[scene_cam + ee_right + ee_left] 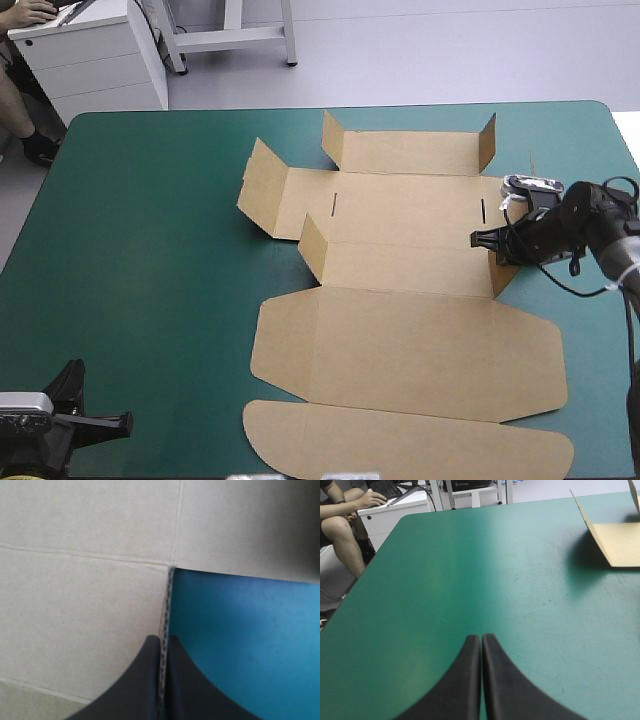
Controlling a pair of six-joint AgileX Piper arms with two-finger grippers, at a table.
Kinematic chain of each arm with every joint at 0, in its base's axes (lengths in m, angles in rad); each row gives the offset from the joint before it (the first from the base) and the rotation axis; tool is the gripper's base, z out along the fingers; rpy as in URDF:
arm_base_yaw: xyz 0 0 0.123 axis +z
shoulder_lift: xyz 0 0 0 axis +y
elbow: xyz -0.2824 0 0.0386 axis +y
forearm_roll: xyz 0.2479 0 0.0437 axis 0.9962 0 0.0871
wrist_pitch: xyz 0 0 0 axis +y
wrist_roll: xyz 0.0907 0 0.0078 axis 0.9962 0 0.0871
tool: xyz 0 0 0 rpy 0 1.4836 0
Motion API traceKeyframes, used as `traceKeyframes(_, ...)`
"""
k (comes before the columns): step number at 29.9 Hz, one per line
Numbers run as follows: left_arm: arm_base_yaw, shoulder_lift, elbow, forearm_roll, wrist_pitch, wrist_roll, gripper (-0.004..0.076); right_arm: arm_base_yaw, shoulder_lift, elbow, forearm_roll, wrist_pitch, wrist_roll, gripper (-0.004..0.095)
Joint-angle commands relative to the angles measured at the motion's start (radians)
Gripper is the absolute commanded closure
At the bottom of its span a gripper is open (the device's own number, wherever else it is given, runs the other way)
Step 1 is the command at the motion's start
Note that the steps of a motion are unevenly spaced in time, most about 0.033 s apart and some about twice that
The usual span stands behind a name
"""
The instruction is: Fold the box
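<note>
— Nearest in the high view, what do you see?
— Left gripper [115, 423], at the near left corner of the table, well apart from the box [410, 330]. Its black fingers look closed.
— And the box?
— A brown cut sheet, mostly flat on the teal-green cover [150, 250], lying right of the table's middle. Its rounded flap points to the near edge. Several small flaps on the far half stand raised.
— Where is the right gripper [480, 239]?
— At the sheet's right side, on a small raised flap there.
— Now the left wrist view.
— The left gripper [481, 642] has its fingers pressed together in one arch, with nothing between them. Bare cover [470, 580] lies ahead. A raised corner of the box [615, 542] shows farther off, to one side.
— And the right wrist view?
— The right gripper [163, 645] is all but closed, pinching a thin edge of board that runs straight out from between the fingertips. Brown sheet [85, 605] with crease lines fills one side and the space ahead, and the cover [250, 640] shows on the other side.
</note>
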Motion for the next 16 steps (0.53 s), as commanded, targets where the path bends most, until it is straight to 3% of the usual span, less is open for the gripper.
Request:
traceKeyframes(1, -0.005, -0.014, -0.025, -0.001, -0.077, 0.000, 0.0733, -0.003, 0.057, -0.153, 0.019, 0.042, -0.176, 0.0928)
traceKeyframes(7, -0.005, -0.014, -0.025, -0.016, -0.077, 0.000, 0.0734, 0.001, 0.181, -0.363, 0.026, 0.085, -0.535, 0.0928)
traceKeyframes(13, -0.005, -0.014, -0.025, -0.016, -0.077, 0.000, 0.0734, 0.084, 0.280, -0.538, 0.023, 0.207, -0.719, 0.0928)
traceKeyframes(16, -0.005, -0.014, -0.025, -0.016, -0.077, 0.000, 0.0734, 0.156, 0.315, -0.593, 0.006, 0.208, -0.834, 0.0928)
